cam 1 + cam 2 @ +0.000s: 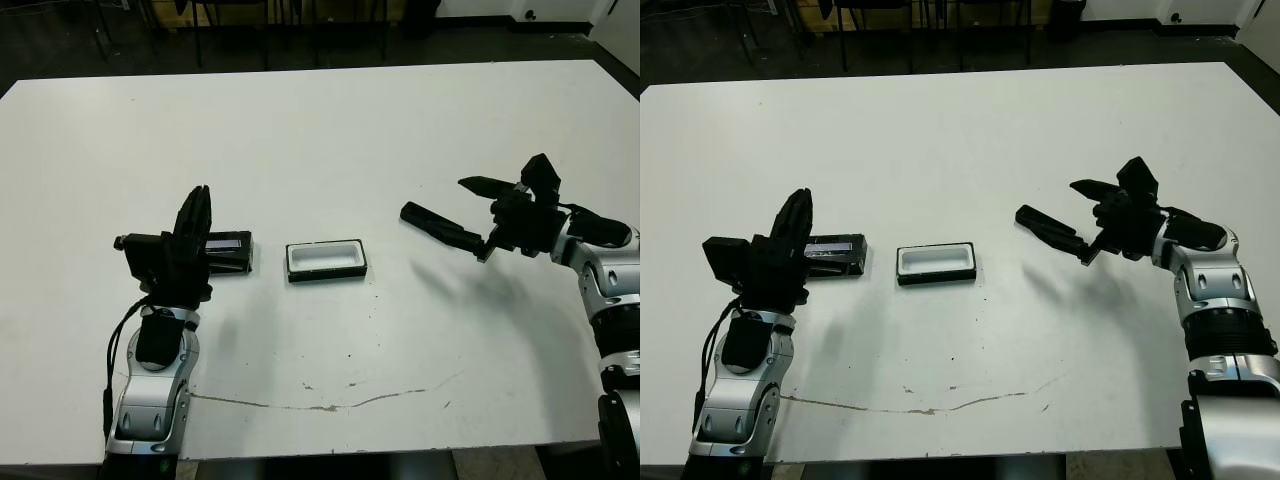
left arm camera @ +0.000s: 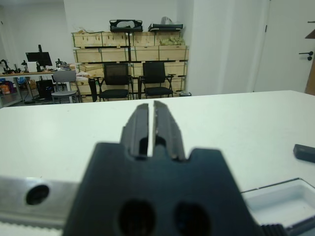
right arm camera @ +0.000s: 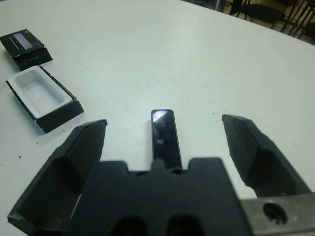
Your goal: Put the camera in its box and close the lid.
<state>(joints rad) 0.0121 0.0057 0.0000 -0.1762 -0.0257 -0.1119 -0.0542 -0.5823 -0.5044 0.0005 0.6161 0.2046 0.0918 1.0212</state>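
right gripper (image 3: 165,162) jaws spread wide, empty, still above the slim black bar camera (image 3: 164,133) lying on the table right of the white-lined black box (image 1: 326,260); left gripper (image 2: 151,129) nearly closed, empty, beside the flat black lid (image 1: 228,250). risk: thin camera slips or skews when pinched.

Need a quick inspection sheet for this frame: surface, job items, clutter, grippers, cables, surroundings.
Surface: white table, with a thin crack-like line and small specks near the front edge.
Camera: lying flat on the table, outside the box, in line between the right gripper's spread fingers.
Box: open, white lining up, nothing in it.
Lid: off, flat on the table beside the box on the robot's left, partly behind the left gripper.
Clutter: nothing seen.
Left gripper: fingers together, holding nothing, raised by the lid.
Right gripper: open, not on the camera.
Cables: black cable along the left forearm.
Surroundings: chairs, stacked wooden crates, a desk with a monitor.
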